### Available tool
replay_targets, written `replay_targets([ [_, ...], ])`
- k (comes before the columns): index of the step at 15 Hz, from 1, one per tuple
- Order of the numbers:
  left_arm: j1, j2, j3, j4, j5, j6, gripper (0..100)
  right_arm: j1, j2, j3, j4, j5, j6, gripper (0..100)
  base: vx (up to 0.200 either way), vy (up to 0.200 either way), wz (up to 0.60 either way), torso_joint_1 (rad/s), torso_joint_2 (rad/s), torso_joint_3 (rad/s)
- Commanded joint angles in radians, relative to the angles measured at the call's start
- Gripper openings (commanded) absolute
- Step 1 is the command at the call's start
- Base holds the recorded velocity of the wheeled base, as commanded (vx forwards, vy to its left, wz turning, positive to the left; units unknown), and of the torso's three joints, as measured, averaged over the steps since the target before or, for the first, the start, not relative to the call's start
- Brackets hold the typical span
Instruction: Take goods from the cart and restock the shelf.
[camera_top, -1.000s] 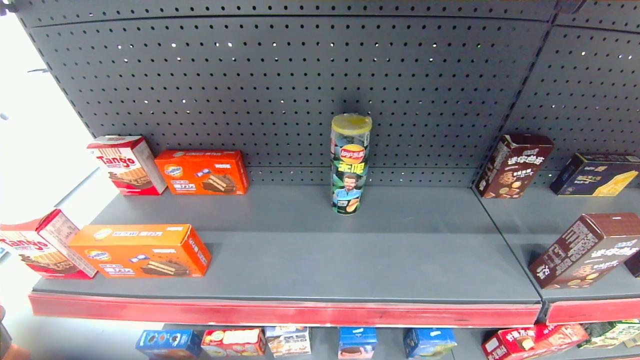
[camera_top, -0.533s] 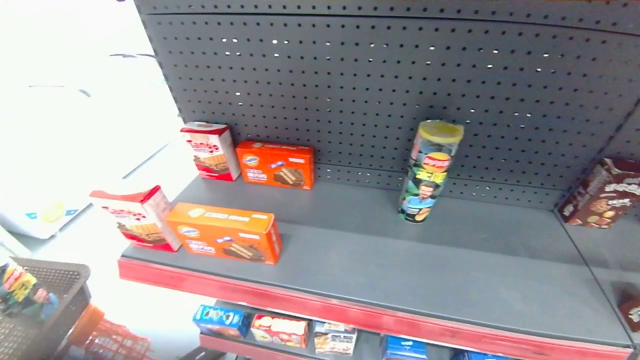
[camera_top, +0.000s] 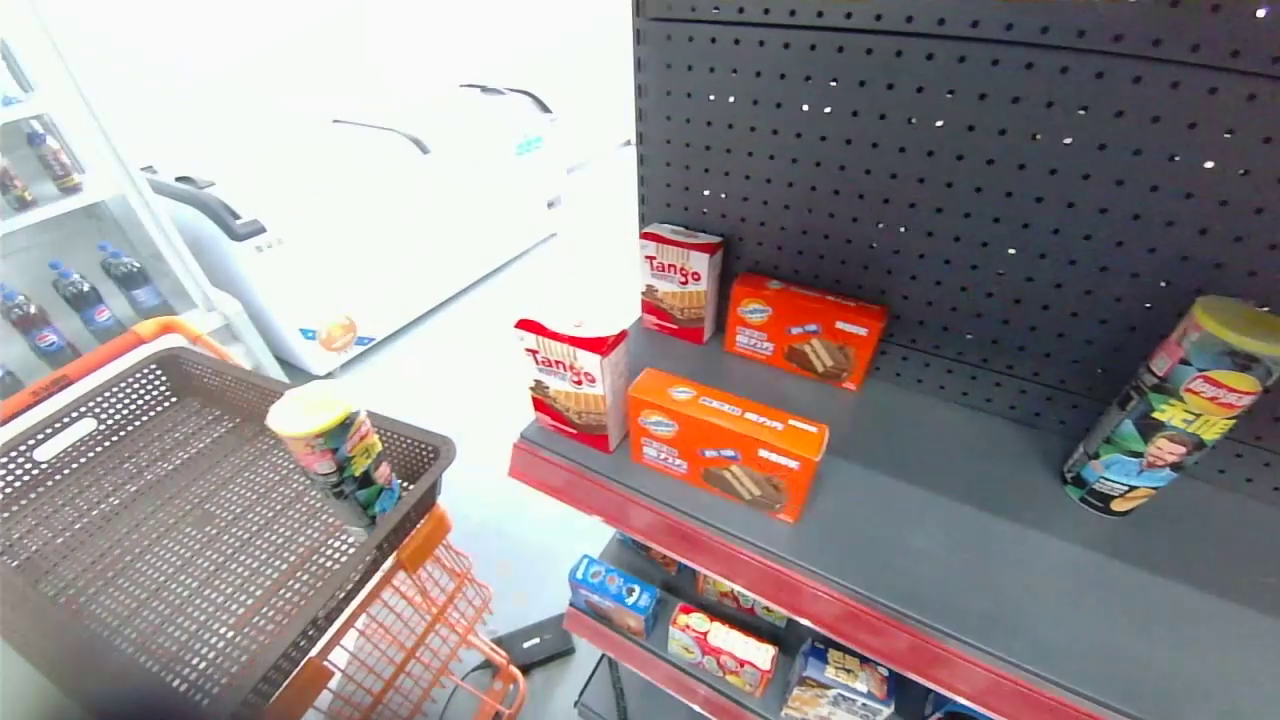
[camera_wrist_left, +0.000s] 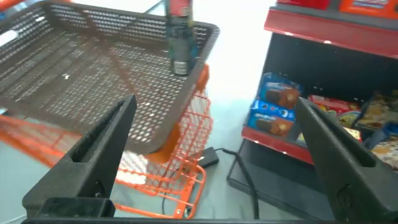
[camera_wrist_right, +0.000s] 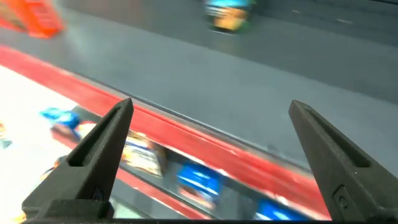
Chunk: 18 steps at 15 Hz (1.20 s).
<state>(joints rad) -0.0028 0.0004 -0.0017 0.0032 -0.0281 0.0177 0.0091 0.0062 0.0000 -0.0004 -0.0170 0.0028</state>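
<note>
I am at the fetching step: one can (camera_top: 335, 455) stands upright in the cart (camera_top: 120, 520), at its corner nearest the shelf (camera_top: 900, 520). The left gripper (camera_wrist_left: 214, 106) and the right gripper (camera_wrist_right: 210, 107) are both wide open and hold nothing. Next, I think the left arm must go over the cart's rim and close around the can. Right of the cart, the grey shelf carries boxes (camera_top: 725, 455). Behind the cart stands what seems to be a white freezer (camera_top: 380, 230).
</note>
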Motion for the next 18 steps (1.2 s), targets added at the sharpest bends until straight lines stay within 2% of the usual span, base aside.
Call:
replay_targets([
  [1,0.0,0.0,0.0,0.0,-0.006,0.005,100,0.002,0.001,0.0,-0.001,0.0,0.0,100,0.0,0.0,0.0,0.0,0.0,0.0],
  [6,0.001,0.0,-0.004,-0.008,0.007,-0.001,100,0.0,0.001,0.0,-0.001,0.0,0.0,100,0.0,0.0,0.0,0.0,0.0,0.0],
  [7,0.003,0.004,-0.049,0.001,0.013,0.002,100,0.002,0.001,0.0,0.0,-0.001,0.0,100,0.0,0.0,0.0,0.0,0.0,0.0],
  [9,0.012,0.213,-0.195,0.05,0.031,0.002,100,0.0,0.001,0.0,-0.001,-0.001,0.0,100,0.0,0.0,0.0,0.0,0.0,0.0],
  [10,0.014,0.308,-0.238,0.055,0.073,0.002,100,0.0,0.001,0.0,-0.001,0.0,0.0,100,0.0,0.0,0.0,0.0,0.0,0.0],
  [11,0.012,0.406,-0.259,0.046,0.099,-0.001,100,0.002,0.001,0.0,-0.001,0.0,0.0,100,0.0,0.0,0.0,0.0,0.0,0.0],
  [13,0.014,0.573,-0.322,0.017,0.1,-0.03,100,0.0,0.001,0.0,-0.001,-0.001,0.0,100,0.0,0.0,0.0,0.0,0.0,0.0],
  [14,0.014,0.593,-0.328,0.012,0.1,-0.033,100,0.0,0.001,0.0,0.0,0.0,0.0,100,0.0,0.0,0.0,0.0,0.0,0.0],
  [15,0.043,0.737,-0.35,-0.029,0.096,-0.059,100,0.0,0.001,0.0,-0.001,-0.001,0.0,100,0.0,0.0,0.0,0.0,0.0,0.0],
  [16,0.084,0.806,-0.356,-0.051,0.07,-0.051,100,0.002,0.001,0.0,0.0,-0.001,0.0,100,0.0,0.0,0.0,0.0,0.0,0.0],
  [17,0.102,0.892,-0.339,-0.126,0.016,-0.028,100,0.0,0.001,0.0,-0.001,-0.001,0.0,100,0.0,0.0,0.0,0.0,0.0,0.0],
  [18,0.112,0.971,-0.299,-0.246,-0.021,-0.024,100,0.0,0.001,0.0,0.0,0.0,0.0,100,0.0,0.0,0.0,0.0,0.0,0.0],
])
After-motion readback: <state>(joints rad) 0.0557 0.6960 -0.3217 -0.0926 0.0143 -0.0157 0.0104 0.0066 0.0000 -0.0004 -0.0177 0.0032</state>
